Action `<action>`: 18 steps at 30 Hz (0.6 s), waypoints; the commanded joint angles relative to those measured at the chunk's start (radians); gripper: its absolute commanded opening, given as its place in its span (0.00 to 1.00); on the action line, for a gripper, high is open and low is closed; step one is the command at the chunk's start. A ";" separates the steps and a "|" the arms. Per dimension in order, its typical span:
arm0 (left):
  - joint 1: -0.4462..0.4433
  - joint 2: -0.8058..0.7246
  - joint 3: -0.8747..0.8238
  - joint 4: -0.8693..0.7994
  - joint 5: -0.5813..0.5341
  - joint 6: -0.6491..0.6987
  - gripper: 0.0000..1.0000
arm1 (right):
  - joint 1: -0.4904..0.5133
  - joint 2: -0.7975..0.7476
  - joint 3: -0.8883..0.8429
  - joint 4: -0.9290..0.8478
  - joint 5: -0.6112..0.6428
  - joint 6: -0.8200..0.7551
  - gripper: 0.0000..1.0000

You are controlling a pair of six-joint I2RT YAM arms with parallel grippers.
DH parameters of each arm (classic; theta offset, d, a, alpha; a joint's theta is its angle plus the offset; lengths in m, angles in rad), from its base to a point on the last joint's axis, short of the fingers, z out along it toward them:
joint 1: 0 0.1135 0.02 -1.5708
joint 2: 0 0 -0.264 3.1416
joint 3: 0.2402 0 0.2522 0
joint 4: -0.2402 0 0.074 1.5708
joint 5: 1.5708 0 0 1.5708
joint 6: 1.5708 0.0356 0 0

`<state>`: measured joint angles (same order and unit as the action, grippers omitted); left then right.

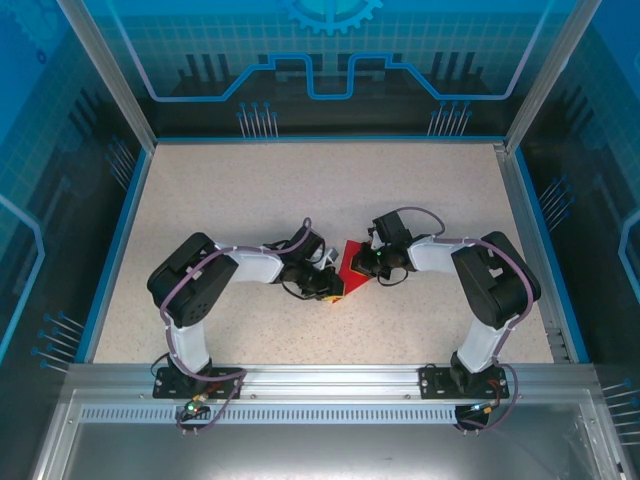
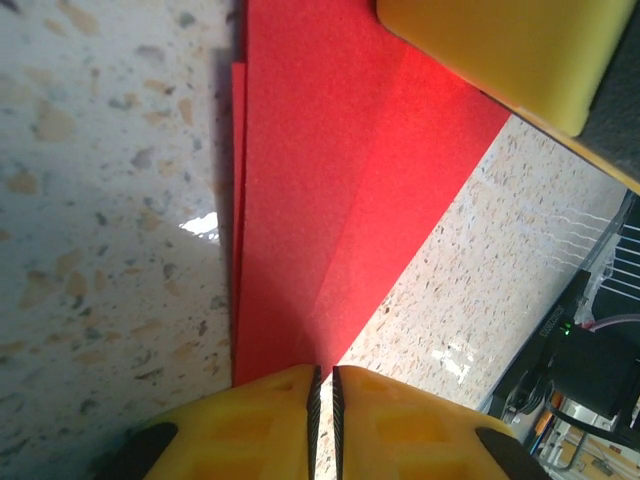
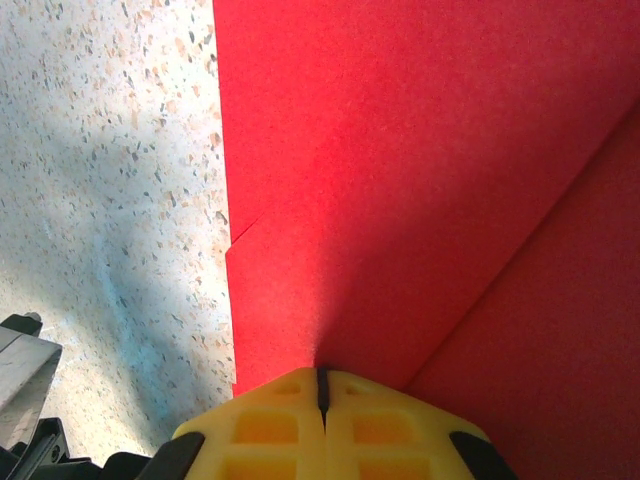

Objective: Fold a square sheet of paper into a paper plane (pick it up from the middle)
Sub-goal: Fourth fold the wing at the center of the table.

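Two arms equally close: part-folded red paper sheet (image 2: 330, 180) lies flat on the table (image 2: 100, 200) straight ahead of my left gripper's (image 2: 322, 385) near-closed tips, long crease running away from them to the right gripper (image 3: 322, 385), fully closed at the far end.

From above, the left gripper (image 1: 335, 284) at 7 o'clock and the right gripper (image 1: 368, 265) at 3 o'clock cover most of the red paper (image 1: 351, 258), so its outline cannot be told. The left wrist view cuts it off at 12 o'clock, a yellow finger (image 2: 490, 50) hiding its 1 o'clock corner. The right wrist view cuts it off from 12 to 5 o'clock.
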<state>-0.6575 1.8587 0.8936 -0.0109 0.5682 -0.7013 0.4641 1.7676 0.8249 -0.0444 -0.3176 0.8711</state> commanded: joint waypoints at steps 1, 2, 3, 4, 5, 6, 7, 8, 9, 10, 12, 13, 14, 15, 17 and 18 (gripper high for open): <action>-0.015 -0.030 0.012 -0.128 -0.027 -0.003 0.16 | 0.005 0.097 -0.059 -0.189 0.124 -0.020 0.04; -0.016 -0.051 0.019 -0.125 -0.029 0.000 0.16 | 0.005 0.096 -0.059 -0.190 0.125 -0.020 0.04; -0.015 -0.064 0.023 -0.125 -0.032 0.001 0.16 | 0.005 0.097 -0.057 -0.190 0.126 -0.021 0.04; -0.013 -0.078 0.029 -0.124 -0.042 0.003 0.17 | 0.005 0.099 -0.058 -0.190 0.125 -0.020 0.04; -0.011 -0.088 0.033 -0.125 -0.048 0.008 0.17 | 0.005 0.099 -0.058 -0.191 0.126 -0.022 0.04; -0.008 -0.091 0.036 -0.127 -0.054 0.012 0.18 | 0.005 0.100 -0.058 -0.190 0.126 -0.022 0.04; -0.003 -0.092 0.039 -0.126 -0.056 0.014 0.18 | 0.005 0.102 -0.058 -0.191 0.125 -0.021 0.04; 0.002 -0.089 0.043 -0.127 -0.057 0.017 0.18 | 0.005 0.103 -0.058 -0.190 0.124 -0.022 0.04; 0.005 -0.083 0.046 -0.129 -0.055 0.017 0.18 | 0.005 0.106 -0.057 -0.190 0.124 -0.024 0.04; 0.007 -0.075 0.047 -0.129 -0.053 0.017 0.17 | 0.005 0.106 -0.058 -0.190 0.124 -0.023 0.04; 0.006 -0.059 0.046 -0.131 -0.053 0.015 0.17 | 0.005 0.108 -0.056 -0.191 0.123 -0.023 0.04; 0.006 -0.051 0.044 -0.131 -0.050 0.015 0.17 | 0.005 0.110 -0.056 -0.191 0.123 -0.024 0.04; 0.006 -0.042 0.041 -0.130 -0.049 0.014 0.16 | 0.005 0.112 -0.055 -0.192 0.124 -0.026 0.04; 0.006 -0.038 0.039 -0.131 -0.047 0.013 0.16 | 0.006 0.114 -0.055 -0.192 0.123 -0.026 0.04; 0.006 -0.024 0.035 -0.135 -0.046 0.013 0.15 | 0.006 0.119 -0.052 -0.192 0.122 -0.027 0.04; 0.006 -0.019 0.033 -0.140 -0.045 0.014 0.15 | 0.007 0.121 -0.051 -0.193 0.121 -0.026 0.04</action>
<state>-0.6567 1.8153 0.9195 -0.1036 0.5274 -0.7010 0.4641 1.7760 0.8295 -0.0505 -0.3191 0.8631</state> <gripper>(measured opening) 0.148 0.042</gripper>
